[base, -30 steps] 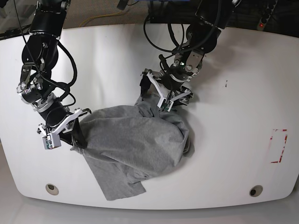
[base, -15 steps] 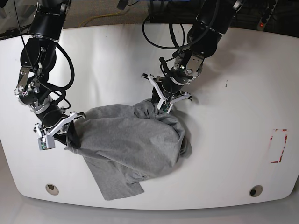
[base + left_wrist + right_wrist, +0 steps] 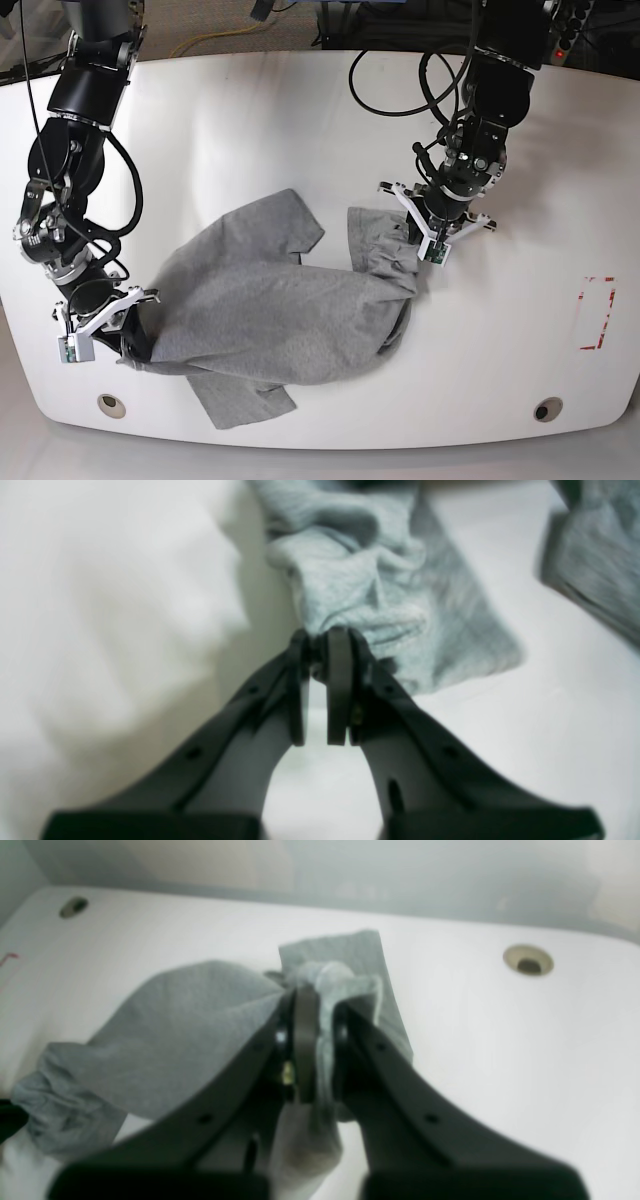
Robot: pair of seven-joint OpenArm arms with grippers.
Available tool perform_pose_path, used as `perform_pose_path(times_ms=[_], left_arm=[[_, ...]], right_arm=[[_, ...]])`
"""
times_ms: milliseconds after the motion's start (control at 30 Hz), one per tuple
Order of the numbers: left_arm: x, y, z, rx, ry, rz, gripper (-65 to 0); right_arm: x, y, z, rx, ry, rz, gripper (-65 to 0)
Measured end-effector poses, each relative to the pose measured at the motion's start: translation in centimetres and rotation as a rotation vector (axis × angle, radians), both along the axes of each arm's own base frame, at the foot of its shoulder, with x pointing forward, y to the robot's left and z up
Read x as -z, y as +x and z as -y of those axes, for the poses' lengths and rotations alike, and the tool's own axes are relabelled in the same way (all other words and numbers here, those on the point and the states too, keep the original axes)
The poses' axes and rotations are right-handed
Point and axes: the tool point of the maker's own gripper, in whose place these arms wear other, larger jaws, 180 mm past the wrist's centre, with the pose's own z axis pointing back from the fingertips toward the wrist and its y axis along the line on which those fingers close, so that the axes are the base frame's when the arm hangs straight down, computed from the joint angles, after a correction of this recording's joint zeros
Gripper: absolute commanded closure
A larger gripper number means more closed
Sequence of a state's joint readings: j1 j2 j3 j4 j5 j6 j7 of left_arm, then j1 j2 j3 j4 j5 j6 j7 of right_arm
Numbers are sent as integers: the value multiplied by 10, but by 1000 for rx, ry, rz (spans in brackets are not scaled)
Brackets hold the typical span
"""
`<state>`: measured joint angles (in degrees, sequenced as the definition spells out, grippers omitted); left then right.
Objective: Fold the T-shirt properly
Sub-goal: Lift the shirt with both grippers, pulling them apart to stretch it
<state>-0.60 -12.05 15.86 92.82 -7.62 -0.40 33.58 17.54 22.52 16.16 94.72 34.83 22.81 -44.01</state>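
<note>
The light grey T-shirt (image 3: 260,310) lies stretched and rumpled across the middle of the white table (image 3: 250,130). My left gripper (image 3: 420,240), on the right of the base view, is shut on a bunched edge of the shirt. In the left wrist view its fingertips (image 3: 322,647) pinch a wrinkled fold of the T-shirt (image 3: 380,595). My right gripper (image 3: 132,340) is shut on the shirt's opposite edge near the table's front left. Close up, the right gripper (image 3: 317,1005) has cloth of the T-shirt (image 3: 175,1040) clamped between its black fingers (image 3: 305,1040).
Two round holes (image 3: 112,405) (image 3: 547,409) sit near the table's front edge. A red dashed rectangle (image 3: 597,312) marks the right side. Black cables (image 3: 400,80) hang over the table's back edge behind the left arm.
My left gripper moved to the right and shut on the shirt. My right gripper drew its edge toward the front left. The shirt now lies stretched wider between them.
</note>
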Motion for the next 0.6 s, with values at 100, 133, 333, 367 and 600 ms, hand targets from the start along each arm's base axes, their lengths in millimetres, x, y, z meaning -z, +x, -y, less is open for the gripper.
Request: perform_pose_path(times_ms=[100, 133, 333, 367, 600], left_arm=[[-13, 4, -21, -26, 31, 23, -40], [-18, 6, -33, -47, 45, 32, -40], [-53, 18, -97, -143, 135, 111, -42], [-60, 20, -103, -153, 142, 125, -42], [-114, 43, -138, -216, 182, 248, -42]], right_arm=[[-11, 11, 0, -2, 9, 21, 0], [-16, 15, 1, -4, 6, 30, 0], [-44, 33, -6, -39, -36, 71, 0], [-48, 35, -7, -42, -40, 78, 0], [-77, 55, -9, -53, -41, 119, 0]])
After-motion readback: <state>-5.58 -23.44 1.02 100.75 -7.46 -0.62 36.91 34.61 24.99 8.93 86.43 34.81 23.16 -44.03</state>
